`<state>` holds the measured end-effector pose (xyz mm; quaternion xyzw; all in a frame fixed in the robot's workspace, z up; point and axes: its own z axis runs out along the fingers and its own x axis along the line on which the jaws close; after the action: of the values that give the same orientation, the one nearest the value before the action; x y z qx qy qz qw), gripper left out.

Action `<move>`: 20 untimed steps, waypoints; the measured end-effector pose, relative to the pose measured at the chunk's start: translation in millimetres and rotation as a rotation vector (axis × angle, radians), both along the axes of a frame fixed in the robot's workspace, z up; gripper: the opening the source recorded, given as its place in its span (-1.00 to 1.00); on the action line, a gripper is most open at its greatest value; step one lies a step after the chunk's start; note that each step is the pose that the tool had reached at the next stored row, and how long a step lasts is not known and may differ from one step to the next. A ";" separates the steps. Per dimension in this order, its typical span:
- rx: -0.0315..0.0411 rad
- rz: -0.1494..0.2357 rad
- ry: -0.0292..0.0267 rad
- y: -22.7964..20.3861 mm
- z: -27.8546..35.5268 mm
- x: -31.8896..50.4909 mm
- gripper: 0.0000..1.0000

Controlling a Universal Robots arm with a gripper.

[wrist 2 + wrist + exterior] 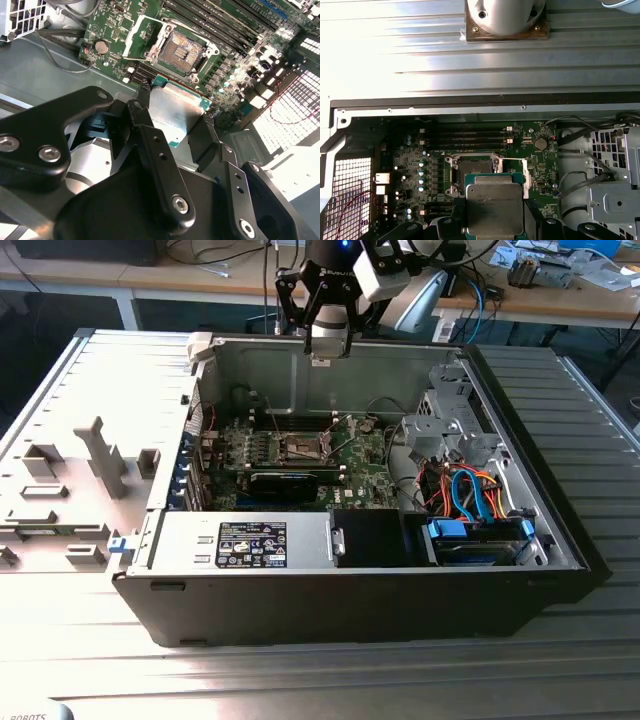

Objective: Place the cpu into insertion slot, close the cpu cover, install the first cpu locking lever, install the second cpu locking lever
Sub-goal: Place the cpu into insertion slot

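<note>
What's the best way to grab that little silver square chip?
By two opposite thin edges, coming from its flat silver top side. The cpu is a thin flat square, so its edges seem the best grip. The tool pinches it just so, not yet in the insertion slot.

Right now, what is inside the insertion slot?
Nothing sits in the insertion slot: in the second wrist view its dark contact field is bare. The cpu is clamped between the fingers, apart from it. In the first wrist view the cpu hides part of the slot.
</note>
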<state>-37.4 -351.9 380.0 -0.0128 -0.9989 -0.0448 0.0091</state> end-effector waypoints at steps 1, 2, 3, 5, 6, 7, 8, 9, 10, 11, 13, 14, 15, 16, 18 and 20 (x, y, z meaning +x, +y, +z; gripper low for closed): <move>0.0001 0.000 0.0000 -0.3 0.0 -0.1 0.08; 0.0002 0.000 -0.0001 -0.5 -0.1 -0.1 0.08; 0.0001 0.000 -0.0001 -0.7 -0.2 -0.1 0.08; 0.0002 0.000 -0.0001 -2.3 -0.9 -0.4 0.08; -0.0001 0.000 0.0000 -2.4 -1.0 -0.4 0.08; -0.0003 0.000 0.0000 -2.4 -1.2 -0.4 0.08; -0.0002 0.000 0.0001 -2.4 -1.5 -0.4 0.08; 0.0000 0.000 0.0000 -2.4 -1.8 -0.5 0.08; 0.0000 0.000 0.0001 -2.4 -2.0 -0.5 0.08; -0.0001 0.000 0.0001 -2.4 -2.2 -0.6 0.08; 0.0000 0.000 0.0000 -2.4 -2.6 -0.6 0.08; -0.0001 0.000 0.0000 -2.4 -2.6 -0.6 0.08; 0.0000 0.000 0.0000 -2.4 -2.8 -0.6 0.08; 0.0000 0.000 0.0000 -2.4 -2.9 -0.6 0.08; 0.0000 0.000 0.0000 -2.4 -3.3 -0.6 0.08; -0.0006 0.000 0.0000 -2.4 -7.2 -0.6 0.08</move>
<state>-38.0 -354.3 372.8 -0.0128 -0.9989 -0.0445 0.0091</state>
